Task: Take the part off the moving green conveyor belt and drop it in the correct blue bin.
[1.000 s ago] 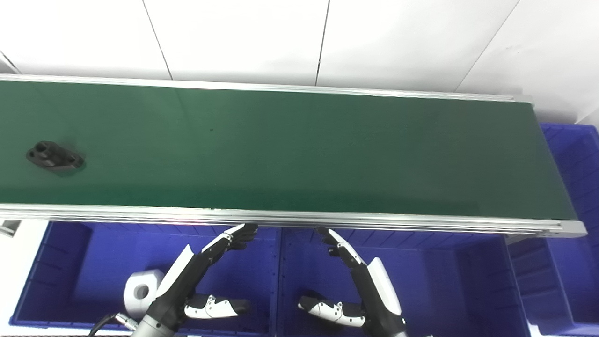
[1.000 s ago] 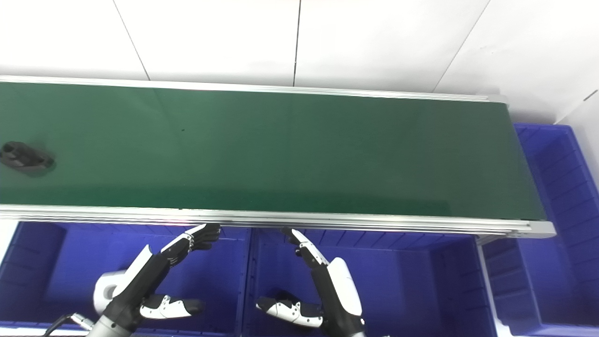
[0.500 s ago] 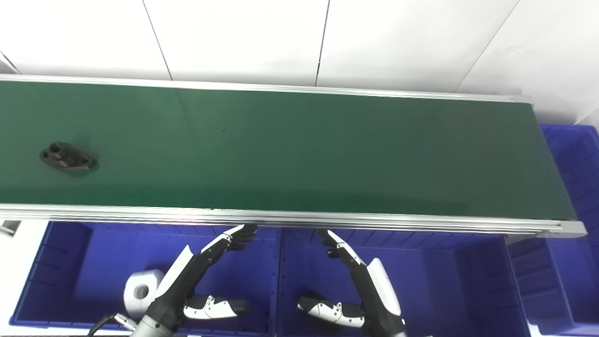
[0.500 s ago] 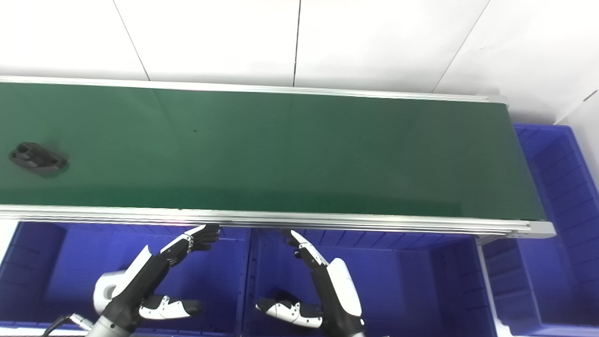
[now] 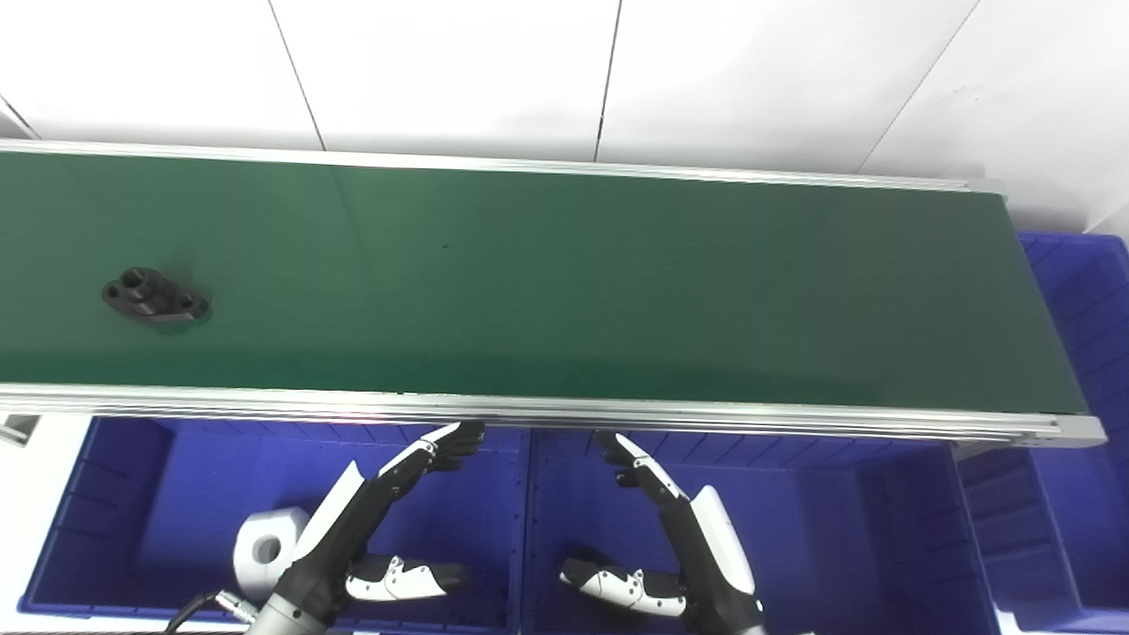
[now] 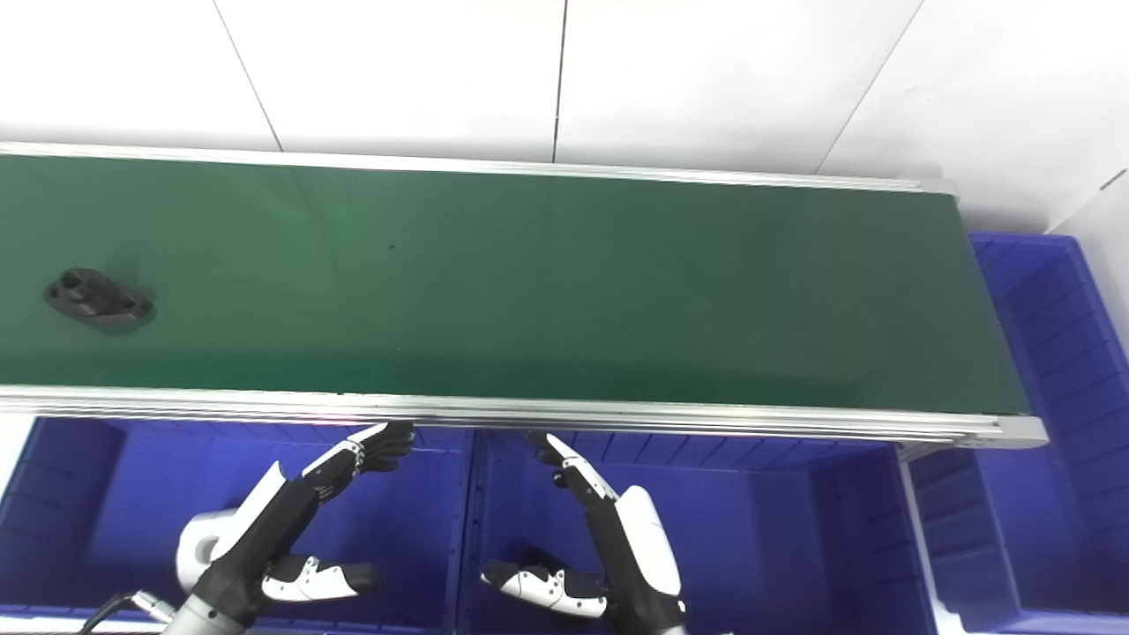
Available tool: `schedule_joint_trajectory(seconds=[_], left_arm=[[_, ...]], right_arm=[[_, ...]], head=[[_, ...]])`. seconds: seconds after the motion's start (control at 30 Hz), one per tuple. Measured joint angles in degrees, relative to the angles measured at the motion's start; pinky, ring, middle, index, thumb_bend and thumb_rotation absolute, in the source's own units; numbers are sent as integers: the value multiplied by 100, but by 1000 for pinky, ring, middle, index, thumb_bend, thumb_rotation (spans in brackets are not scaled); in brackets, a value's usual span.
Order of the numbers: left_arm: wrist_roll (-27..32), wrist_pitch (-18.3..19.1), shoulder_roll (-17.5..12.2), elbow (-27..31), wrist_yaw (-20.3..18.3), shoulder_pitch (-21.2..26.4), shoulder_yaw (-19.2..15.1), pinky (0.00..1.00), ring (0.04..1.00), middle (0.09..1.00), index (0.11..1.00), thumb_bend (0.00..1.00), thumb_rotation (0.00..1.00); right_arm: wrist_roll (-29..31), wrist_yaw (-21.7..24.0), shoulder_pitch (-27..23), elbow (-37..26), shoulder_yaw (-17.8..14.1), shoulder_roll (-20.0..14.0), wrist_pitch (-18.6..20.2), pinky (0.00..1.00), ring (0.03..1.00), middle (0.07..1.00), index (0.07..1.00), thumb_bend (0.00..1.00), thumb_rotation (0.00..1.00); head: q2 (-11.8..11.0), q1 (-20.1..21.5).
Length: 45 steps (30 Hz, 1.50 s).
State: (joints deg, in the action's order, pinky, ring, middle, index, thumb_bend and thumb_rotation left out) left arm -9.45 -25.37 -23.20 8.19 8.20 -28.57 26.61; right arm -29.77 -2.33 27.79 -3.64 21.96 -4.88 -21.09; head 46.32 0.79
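Your feed bright, even, diffuse overhead light; white wall point(image 5: 441, 70) near blown out, tile seams still readable. Conveyor belt point(image 5: 564, 282) shows soft sheen, paler patch toward right end, no hard glare. Part point(image 5: 154, 298) casts only faint shadow close under it, edges slightly soft. Thin pink-purple fringe along near aluminium rail point(image 5: 529, 407). Blue bins point(image 6: 776, 529) saturated, darker under rail. Slight bowing of straight lines near frame edges. No motion blur on hands.

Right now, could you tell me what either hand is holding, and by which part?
Nothing: left hand and right hand are open; black part lies on the belt.
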Motion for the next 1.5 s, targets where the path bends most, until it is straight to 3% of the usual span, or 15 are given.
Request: schedule_joint_trajectory(seconds=[0.07,0.17,0.53,0.97,1.4,1.5], left_arm=[[-36,0,-3,-60,82,20,73,777,828,854,857,711,669],[-122,0,-5,-125,228,53,236,746,806,841,842,730,648],[-154,0,29,-325,360,195,504,702,775,811,805,775,581],[-244,0,36,-542,546,362,705,678,754,795,790,760,588],[-229,0,-91,-709,734,453,872,671,755,793,782,758,589],[-229,0,-145,-706,740,486,905,668,755,792,781,749,583]], right_arm=[[1,0,-1,22,-7,-9,0,773,849,886,880,816,523],[21,0,-1,89,-30,-51,-2,782,863,898,887,801,518],[209,-106,-84,543,-105,-294,-211,743,857,898,886,790,505],[193,-205,-200,745,-75,-362,-222,742,859,894,875,791,503],[208,-279,-205,819,-45,-294,-222,687,837,884,868,779,493],[217,-337,-212,791,-15,-286,-222,733,853,886,877,753,469]], head=[[-122,-280],[-552,-1113],[-1133,-2074],[-1537,-2030],[-1705,-2022],[-1696,-1995]])
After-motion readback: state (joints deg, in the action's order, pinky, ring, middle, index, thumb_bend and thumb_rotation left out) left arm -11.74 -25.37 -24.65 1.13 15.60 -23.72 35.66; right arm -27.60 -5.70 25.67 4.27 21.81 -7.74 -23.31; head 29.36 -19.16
